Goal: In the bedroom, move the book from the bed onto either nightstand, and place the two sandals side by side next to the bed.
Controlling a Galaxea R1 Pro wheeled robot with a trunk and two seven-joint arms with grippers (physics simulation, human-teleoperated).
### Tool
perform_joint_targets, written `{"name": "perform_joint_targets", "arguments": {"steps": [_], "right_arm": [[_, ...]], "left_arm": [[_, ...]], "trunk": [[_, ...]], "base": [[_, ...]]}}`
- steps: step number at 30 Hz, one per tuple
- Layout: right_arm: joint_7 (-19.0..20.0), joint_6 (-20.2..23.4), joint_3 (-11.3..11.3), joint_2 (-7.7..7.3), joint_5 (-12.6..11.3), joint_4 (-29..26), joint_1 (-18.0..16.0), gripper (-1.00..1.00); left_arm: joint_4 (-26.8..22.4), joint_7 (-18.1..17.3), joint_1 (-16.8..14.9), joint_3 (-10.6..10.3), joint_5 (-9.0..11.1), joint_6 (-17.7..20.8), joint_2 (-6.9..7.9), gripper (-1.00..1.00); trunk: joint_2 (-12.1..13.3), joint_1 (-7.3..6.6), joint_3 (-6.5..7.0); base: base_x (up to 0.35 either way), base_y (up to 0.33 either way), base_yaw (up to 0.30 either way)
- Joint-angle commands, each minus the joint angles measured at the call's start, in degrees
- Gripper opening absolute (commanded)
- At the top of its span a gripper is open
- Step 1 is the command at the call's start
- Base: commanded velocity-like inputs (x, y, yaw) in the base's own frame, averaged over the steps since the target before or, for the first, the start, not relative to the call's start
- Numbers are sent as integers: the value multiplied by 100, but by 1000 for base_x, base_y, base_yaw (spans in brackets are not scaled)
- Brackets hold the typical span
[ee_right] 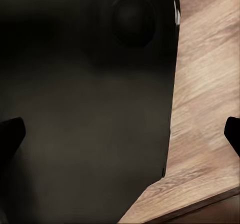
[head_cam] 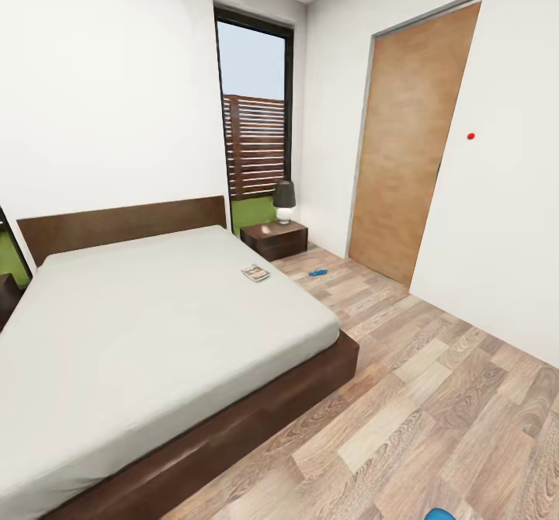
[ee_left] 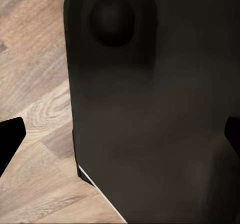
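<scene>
I see the book (head_cam: 255, 272) on the bed (head_cam: 155, 326) near the nightstand (head_cam: 273, 239); one sandal (head_cam: 317, 272) lies beyond, another (head_cam: 439, 514) close by. Both grippers' fingers spread wide, empty — driving in, I might clip the frame.

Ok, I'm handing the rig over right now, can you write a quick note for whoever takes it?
Grippers: left gripper and right gripper are both open and empty, hanging over the robot's dark body and the wood floor.
Things: the book lies on the bed, near the edge facing the door. The nightstand by the window carries a lamp. One sandal lies on the floor beyond the bed; the other sandal is at the head view's bottom edge.
Done: nothing yet.
Left: book onto a nightstand, then both sandals side by side beside the bed.
</scene>
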Motion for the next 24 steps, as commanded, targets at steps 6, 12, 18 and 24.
{"name": "perform_joint_targets", "arguments": {"steps": [6,12,18,24], "right_arm": [[9,1,9,0,-20,-9,-36,100],[9,3,3,0,2,-9,-36,100],[9,8,-8,0,0,-9,-36,100],[-5,10,-10,0,-5,-9,-36,100]], "left_arm": [[-27,-9,-9,-9,9,21,-26,100],[-132,-9,-2,-9,13,24,-33,100],[-309,-9,-1,-9,17,26,-35,100],[-322,-9,-1,-9,17,26,-35,100]], "trunk": [[-2,0,-3],[-2,0,-3],[-2,0,-3],[-2,0,-3]], "base": [[0,0,0],[0,0,0],[0,0,0],[0,0,-15]]}}
